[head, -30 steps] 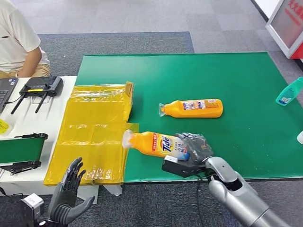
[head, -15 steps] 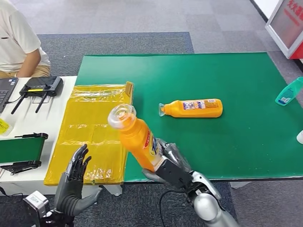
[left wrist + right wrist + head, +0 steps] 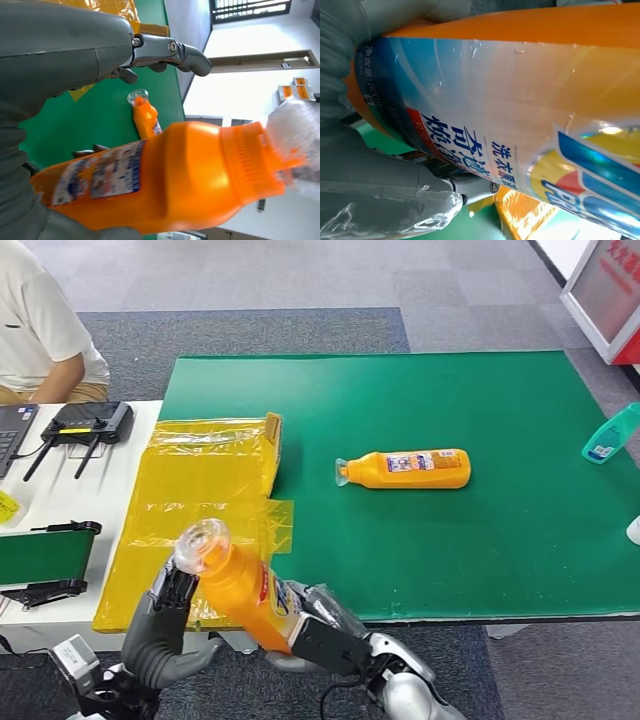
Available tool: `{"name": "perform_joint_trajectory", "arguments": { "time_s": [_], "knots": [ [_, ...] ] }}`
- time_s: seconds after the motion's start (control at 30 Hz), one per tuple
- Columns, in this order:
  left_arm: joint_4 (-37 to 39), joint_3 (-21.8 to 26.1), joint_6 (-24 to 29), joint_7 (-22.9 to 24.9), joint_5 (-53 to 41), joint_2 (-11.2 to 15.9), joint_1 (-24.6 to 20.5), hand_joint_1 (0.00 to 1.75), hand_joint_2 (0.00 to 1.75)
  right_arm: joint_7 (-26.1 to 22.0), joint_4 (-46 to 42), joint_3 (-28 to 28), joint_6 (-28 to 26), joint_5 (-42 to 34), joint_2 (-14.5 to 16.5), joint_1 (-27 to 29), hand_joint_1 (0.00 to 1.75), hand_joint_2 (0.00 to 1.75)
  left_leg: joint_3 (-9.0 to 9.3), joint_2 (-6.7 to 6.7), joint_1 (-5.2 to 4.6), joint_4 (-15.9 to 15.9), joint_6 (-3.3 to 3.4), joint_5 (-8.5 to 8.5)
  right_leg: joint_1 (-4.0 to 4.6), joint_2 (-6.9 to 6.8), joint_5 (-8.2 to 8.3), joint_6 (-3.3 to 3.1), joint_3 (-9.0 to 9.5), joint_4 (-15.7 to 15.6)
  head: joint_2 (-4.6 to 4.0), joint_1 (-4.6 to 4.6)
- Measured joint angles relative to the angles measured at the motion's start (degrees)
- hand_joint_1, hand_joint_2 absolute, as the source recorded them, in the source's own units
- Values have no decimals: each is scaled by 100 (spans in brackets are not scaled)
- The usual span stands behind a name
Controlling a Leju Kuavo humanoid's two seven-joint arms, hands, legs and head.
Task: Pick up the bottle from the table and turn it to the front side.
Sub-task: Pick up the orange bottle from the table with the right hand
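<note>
Since the earlier frames, the orange bottle (image 3: 245, 590) has been lifted clear of the green mat (image 3: 453, 530) and carried leftward and toward the robot, and the left hand (image 3: 162, 625) has been raised from beside the yellow plastic bags (image 3: 200, 505) up to the bottle's neck. The bottle is now held tilted in the air off the near edge of the worktop (image 3: 90, 490), its clear cap (image 3: 200, 543) pointing up and to the left, its base clasped by the right hand (image 3: 324, 630), whose fingers are wrapped around the lower body. In the right wrist view the blue and white label (image 3: 516, 145) is seen close against that hand (image 3: 376, 200). The left hand's fingers are seen at the neck just below the cap in the head view; in the left wrist view the bottle (image 3: 170, 175) lies across the hand (image 3: 56, 55), with fingers extended beyond it, and whether it is gripped or merely touched cannot be told. A second orange bottle (image 3: 404, 469) lies on its side on the mat, well apart. A teal bottle (image 3: 610, 435) lies at the mat's right edge. A person in a white shirt (image 3: 38, 330) is seated at the far left, near a black controller (image 3: 87, 425).
</note>
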Motion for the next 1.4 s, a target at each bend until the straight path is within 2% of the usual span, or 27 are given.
{"name": "perform_joint_trajectory", "arguments": {
  "time_s": [0.2, 0.6, 0.97, 1.23, 1.27, 1.37, 1.4],
  "knots": [
    [23, 46, -219, 254, 472, 220, -191, 0, 175, -95, 202, 259, -54, 123, -12, -35, 175, 175, 0, 0, 0, 0, 0, 0, -1, 0, 1, 1, 0, 0, 0, 1],
    [285, -39, -672, 639, 1407, 337, -289, 0, 175, -94, 381, 577, -210, 374, -61, -153, 175, 175, 0, 1, 0, 0, 0, 0, -1, 1, 0, 0, -2, 0, 0, 0],
    [330, -722, -509, 729, 1644, 1044, -252, 0, 175, -107, 543, 687, -291, 468, -103, -226, 175, 175, 0, 1, 0, 0, 0, 0, 0, 1, -1, -1, -2, 0, 0, 1],
    [285, -980, -163, 782, 1482, 1268, -286, 0, 175, -110, 596, 747, -327, 484, -104, -237, 175, 175, 0, 1, 0, 0, 0, 0, 0, 1, 0, 0, -1, 0, 0, 0],
    [257, -988, -131, 785, 1476, 1293, -285, 27, 175, -110, 599, 750, -336, 489, -105, -235, 175, 175, 0, 1, 0, 0, -1, 0, 0, 1, 0, -1, -1, 0, 0, 0],
    [172, -993, -92, 785, 1468, 1372, -284, 158, 175, -110, 602, 759, -356, 497, -116, -233, 175, 175, 0, 1, 0, 0, -1, 0, 0, 1, 0, -1, -1, 0, 0, -1],
    [148, -992, -91, 784, 1462, 1392, -284, 175, 175, -109, 602, 760, -361, 499, -122, -230, 175, 175, 0, 1, 0, 0, -1, 0, 1, 1, 0, -1, -1, 0, 0, -1]
  ]
}}
